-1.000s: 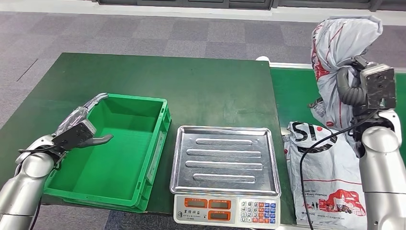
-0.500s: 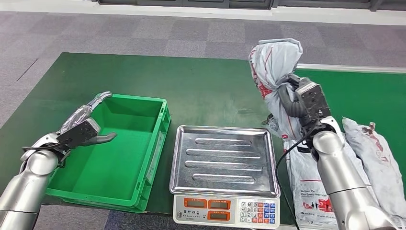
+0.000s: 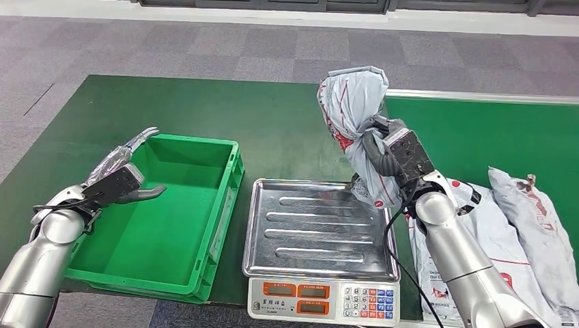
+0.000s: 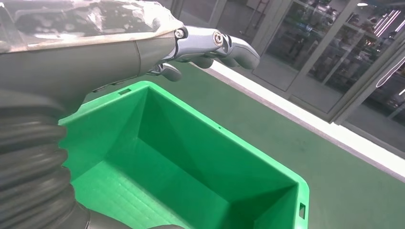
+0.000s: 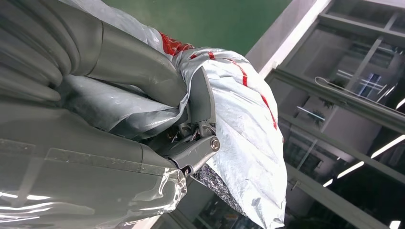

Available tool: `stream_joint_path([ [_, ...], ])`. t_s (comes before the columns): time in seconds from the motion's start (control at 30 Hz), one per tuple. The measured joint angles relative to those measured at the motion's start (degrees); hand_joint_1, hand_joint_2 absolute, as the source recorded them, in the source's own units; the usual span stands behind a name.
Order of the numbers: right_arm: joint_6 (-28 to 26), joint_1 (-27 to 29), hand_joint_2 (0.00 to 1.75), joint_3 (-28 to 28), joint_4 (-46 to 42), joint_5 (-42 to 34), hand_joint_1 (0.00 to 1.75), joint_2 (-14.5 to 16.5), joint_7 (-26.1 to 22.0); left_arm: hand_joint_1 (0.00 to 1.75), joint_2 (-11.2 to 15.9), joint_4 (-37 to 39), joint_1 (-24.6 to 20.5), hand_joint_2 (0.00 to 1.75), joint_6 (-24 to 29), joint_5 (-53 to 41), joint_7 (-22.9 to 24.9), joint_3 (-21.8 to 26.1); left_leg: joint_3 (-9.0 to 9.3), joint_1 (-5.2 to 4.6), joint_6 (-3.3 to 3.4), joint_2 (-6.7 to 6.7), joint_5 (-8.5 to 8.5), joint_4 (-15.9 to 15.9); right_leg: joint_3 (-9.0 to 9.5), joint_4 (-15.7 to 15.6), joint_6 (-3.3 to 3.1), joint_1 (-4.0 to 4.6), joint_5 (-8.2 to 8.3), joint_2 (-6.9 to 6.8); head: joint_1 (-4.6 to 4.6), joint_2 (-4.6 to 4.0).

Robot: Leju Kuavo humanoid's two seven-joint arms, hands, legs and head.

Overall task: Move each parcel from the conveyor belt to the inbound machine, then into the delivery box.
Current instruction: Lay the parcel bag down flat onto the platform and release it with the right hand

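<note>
Nearest you, the silver weighing scale with its ribbed steel tray [image 3: 321, 229] and coloured keypad sits at the tabletop's front edge, its tray bare. Beside it stands the green plastic delivery crate [image 3: 164, 219], also with nothing in it. Your left hand [image 3: 121, 179] hovers over the crate's left edge, released, fingers spread and holding nothing; it has barely shifted over the last second.

The change is on your right. A second ago the grey plastic mailer bag with red print [image 3: 354, 119] hung high over the green conveyor belt [image 3: 491, 130]; now your right hand [image 3: 384, 152] has swung it across, and it hangs above the tray's far-right corner, not yet resting on it. The right wrist view shows the fingers [image 5: 191, 102] clenched into the bag's gathered plastic.

So the transfer off the belt is nearly done; lowering and letting go onto the tray looks like the next move.

Two more printed mailer bags [image 3: 505, 239] wait on the belt's near end, to your right.
</note>
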Motion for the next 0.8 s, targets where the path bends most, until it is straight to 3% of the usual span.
stream_joint_path([
  [0.47,0.67,0.69,1.75,2.7,-1.63,-0.97,1.75,0.93,-0.04,0.0,0.14,1.11,-0.35,1.75,0.02,0.12,-0.45,-0.8,0.01,0.02,-0.01,-0.01,0.01,-0.01,-0.02,0.0,-0.02,0.02,-0.01,0.02,0.0,0.0],
  [0.8,9.14,2.54,1.75,8.44,-6.92,-11.57,1.75,0.65,4.45,0.0,0.26,2.55,-1.0,1.75,0.5,0.14,-1.01,-0.84,0.0,0.01,-0.02,0.01,0.01,-0.01,-0.04,0.0,-0.01,0.02,-0.01,0.03,0.0,0.0],
])
